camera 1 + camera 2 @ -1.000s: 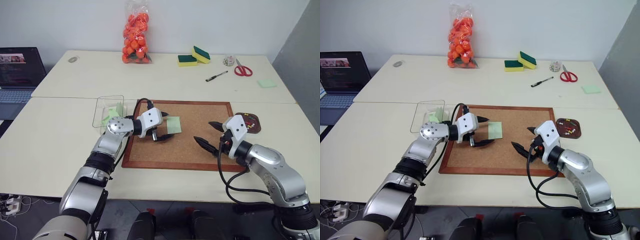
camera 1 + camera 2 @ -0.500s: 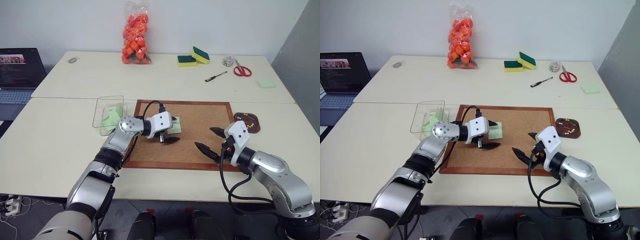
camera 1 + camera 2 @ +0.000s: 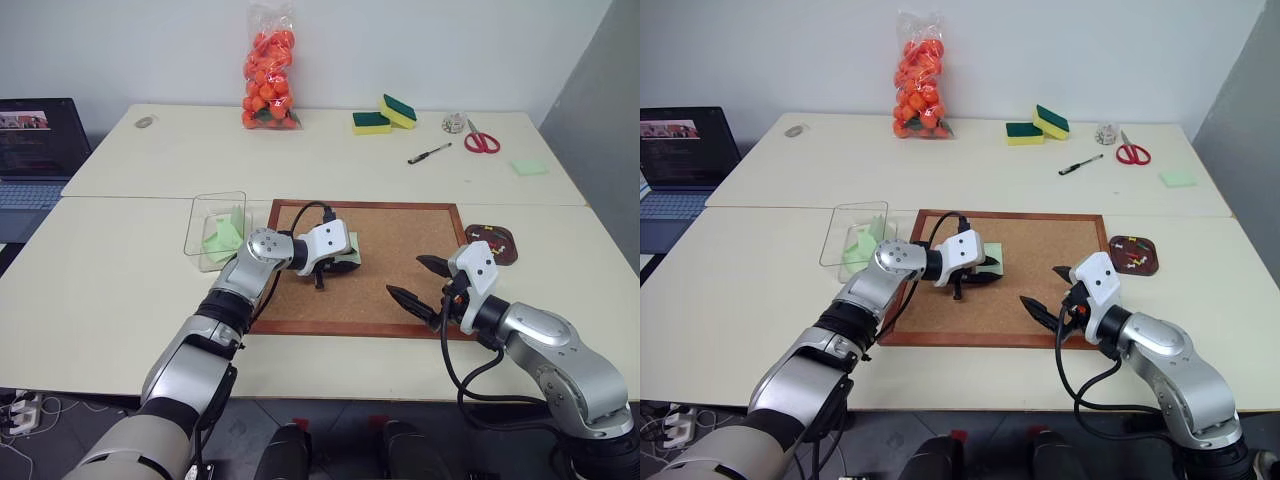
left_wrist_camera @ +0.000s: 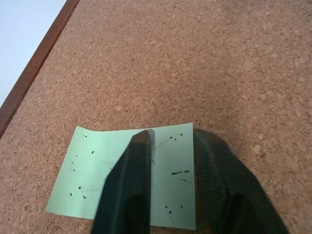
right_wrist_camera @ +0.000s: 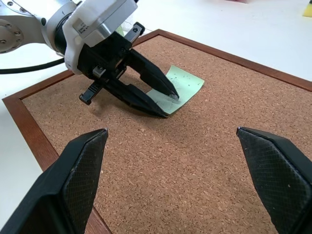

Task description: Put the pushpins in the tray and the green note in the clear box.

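White wall [image 3: 420, 40], cream tables [image 3: 120, 270], laptop [image 3: 35, 135] at left.

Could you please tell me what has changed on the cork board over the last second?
The left gripper has moved onto the green note and narrowed its fingers, tips on the paper; a firm pinch isn't clear yet. The note remains flat on the cork board. The right gripper stayed open above the board's near corner.

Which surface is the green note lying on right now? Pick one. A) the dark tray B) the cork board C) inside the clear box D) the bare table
B: the green note lies flat on the cork board, with the left hand closing over it.
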Robot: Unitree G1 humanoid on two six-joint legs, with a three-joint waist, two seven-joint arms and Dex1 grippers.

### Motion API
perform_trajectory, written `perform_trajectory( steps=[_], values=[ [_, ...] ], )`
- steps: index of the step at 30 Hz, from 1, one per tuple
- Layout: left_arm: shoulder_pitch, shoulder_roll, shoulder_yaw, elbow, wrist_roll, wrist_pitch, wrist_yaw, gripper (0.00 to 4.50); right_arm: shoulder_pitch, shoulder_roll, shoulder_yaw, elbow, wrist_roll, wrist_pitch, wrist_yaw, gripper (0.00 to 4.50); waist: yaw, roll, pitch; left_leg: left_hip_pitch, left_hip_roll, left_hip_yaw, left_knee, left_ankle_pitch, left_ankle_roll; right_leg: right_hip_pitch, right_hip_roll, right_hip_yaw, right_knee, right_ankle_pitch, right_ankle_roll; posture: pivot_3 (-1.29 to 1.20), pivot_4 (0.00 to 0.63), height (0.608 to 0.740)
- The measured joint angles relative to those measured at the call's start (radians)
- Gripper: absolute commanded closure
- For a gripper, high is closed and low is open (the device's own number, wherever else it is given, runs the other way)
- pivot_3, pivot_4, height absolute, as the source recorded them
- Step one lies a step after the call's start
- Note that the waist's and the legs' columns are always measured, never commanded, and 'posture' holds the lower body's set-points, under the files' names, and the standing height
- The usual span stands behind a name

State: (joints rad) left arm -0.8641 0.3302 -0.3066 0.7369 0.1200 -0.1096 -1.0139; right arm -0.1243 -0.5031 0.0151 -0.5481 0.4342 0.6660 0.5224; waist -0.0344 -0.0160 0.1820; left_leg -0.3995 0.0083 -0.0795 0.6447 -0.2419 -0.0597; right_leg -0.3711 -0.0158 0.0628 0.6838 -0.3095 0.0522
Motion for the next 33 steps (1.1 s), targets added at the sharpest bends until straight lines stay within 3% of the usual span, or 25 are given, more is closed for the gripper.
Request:
perform_trajectory(
  steps=[4, 14, 25, 33],
  values=[
    [-0.002, 0.000, 0.001, 0.002, -0.010, 0.020, 0.000, 4.49, -0.001, 0.000, 0.000, 0.000, 0.011, 0.000, -0.002, 0.00, -0.001, 0.000, 0.000, 0.000, 0.000, 0.000, 0.000, 0.000, 0.000, 0.000, 0.000, 0.000, 0.000, 0.000, 0.000, 0.00, 0.150, 0.740],
    [0.002, 0.024, 0.099, -0.048, -0.098, 0.204, 0.000, 4.49, -0.004, 0.000, 0.000, 0.000, 0.018, 0.000, -0.004, 0.00, -0.001, 0.000, 0.000, -0.002, 0.000, 0.000, 0.000, 0.000, 0.000, -0.002, 0.000, 0.000, 0.000, 0.000, 0.000, 0.00, 0.150, 0.740],
    [-0.001, 0.081, 0.219, -0.230, -0.219, 0.386, 0.001, 4.49, -0.015, 0.000, 0.008, 0.000, 0.019, -0.001, 0.000, 0.00, 0.001, -0.001, 0.000, -0.002, 0.001, 0.000, -0.001, 0.000, 0.000, -0.003, 0.000, 0.000, 0.000, 0.000, 0.000, 0.00, 0.150, 0.740],
    [0.045, 0.173, 0.311, -0.516, -0.241, 0.512, 0.117, 4.49, -0.065, 0.004, 0.032, 0.001, 0.020, -0.004, 0.020, 0.00, -0.003, -0.001, 0.001, -0.002, 0.002, 0.000, -0.001, 0.000, 0.000, -0.003, 0.000, 0.000, 0.000, 0.000, 0.000, 0.00, 0.150, 0.740]
  ],
)
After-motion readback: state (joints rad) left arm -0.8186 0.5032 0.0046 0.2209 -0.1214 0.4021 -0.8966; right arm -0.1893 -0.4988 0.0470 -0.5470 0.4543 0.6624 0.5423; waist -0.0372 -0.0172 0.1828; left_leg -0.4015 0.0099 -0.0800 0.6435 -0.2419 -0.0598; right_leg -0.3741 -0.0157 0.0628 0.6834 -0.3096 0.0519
